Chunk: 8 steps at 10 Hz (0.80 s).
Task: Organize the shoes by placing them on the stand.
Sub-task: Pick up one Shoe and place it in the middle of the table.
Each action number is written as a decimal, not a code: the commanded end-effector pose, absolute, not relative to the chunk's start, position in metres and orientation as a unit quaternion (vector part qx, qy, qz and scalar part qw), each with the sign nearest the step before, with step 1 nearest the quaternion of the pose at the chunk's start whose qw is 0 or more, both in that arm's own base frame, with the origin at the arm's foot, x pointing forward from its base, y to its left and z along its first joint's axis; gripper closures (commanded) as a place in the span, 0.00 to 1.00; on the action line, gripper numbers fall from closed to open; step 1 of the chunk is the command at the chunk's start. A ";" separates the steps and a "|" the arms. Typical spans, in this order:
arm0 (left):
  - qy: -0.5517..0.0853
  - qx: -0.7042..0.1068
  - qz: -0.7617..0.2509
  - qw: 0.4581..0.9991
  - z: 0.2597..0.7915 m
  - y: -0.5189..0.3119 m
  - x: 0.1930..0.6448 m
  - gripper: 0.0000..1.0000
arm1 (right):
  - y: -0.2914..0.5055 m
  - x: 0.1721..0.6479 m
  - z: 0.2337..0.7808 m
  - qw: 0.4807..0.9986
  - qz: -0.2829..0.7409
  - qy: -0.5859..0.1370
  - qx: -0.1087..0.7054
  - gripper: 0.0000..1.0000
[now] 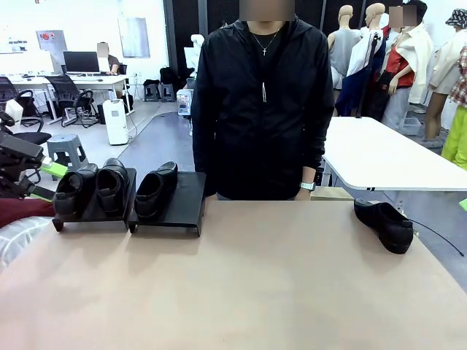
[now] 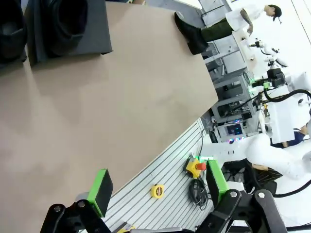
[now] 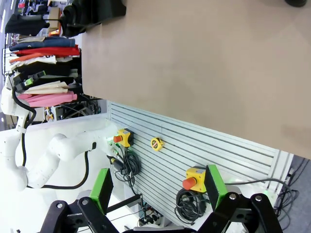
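Note:
Two black shoes (image 1: 73, 191) (image 1: 112, 184) sit side by side on the left unit of the stand (image 1: 93, 217). A third shoe (image 1: 155, 191) rests on the left half of the right unit (image 1: 186, 200). A fourth shoe (image 1: 384, 223) lies on the table at the far right. My left gripper (image 1: 47, 182) hangs at the left edge beside the left unit, and in its wrist view it (image 2: 158, 187) is open and holds nothing, with the lone shoe (image 2: 191, 34) far off. My right gripper (image 3: 158, 184) is open and holds nothing, off the table's near edge.
A person (image 1: 263, 109) in a black jacket stands at the far side of the brown table (image 1: 255, 292). A white table (image 1: 379, 157) stands behind at the right. Below the table's near edge, a slotted panel (image 2: 170, 194) carries a yellow tape measure (image 2: 156, 191) and emergency-stop buttons (image 2: 196, 167).

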State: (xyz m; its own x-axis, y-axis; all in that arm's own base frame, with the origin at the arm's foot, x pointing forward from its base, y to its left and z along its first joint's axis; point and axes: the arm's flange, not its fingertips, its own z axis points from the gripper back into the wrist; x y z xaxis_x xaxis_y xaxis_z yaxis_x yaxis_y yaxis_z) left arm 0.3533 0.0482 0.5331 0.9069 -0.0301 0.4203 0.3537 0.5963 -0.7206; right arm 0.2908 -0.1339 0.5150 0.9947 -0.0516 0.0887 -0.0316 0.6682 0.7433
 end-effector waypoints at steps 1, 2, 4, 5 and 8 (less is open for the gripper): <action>-0.187 -0.434 -0.117 0.873 0.533 0.052 0.353 0.00 | -0.135 0.289 0.517 0.913 0.001 -0.050 0.404 0.00; -0.187 -0.434 -0.117 0.873 0.533 0.052 0.353 0.00 | -0.135 0.289 0.517 0.913 0.001 -0.050 0.404 0.00; -0.187 -0.434 -0.117 0.873 0.533 0.052 0.353 0.00 | -0.135 0.289 0.517 0.913 0.001 -0.050 0.404 0.00; -0.187 -0.434 -0.117 0.873 0.533 0.052 0.353 0.00 | -0.135 0.289 0.517 0.913 0.001 -0.050 0.404 0.00; -0.187 -0.434 -0.117 0.873 0.533 0.052 0.353 0.00 | -0.095 0.330 0.523 0.953 0.049 -0.045 0.297 0.00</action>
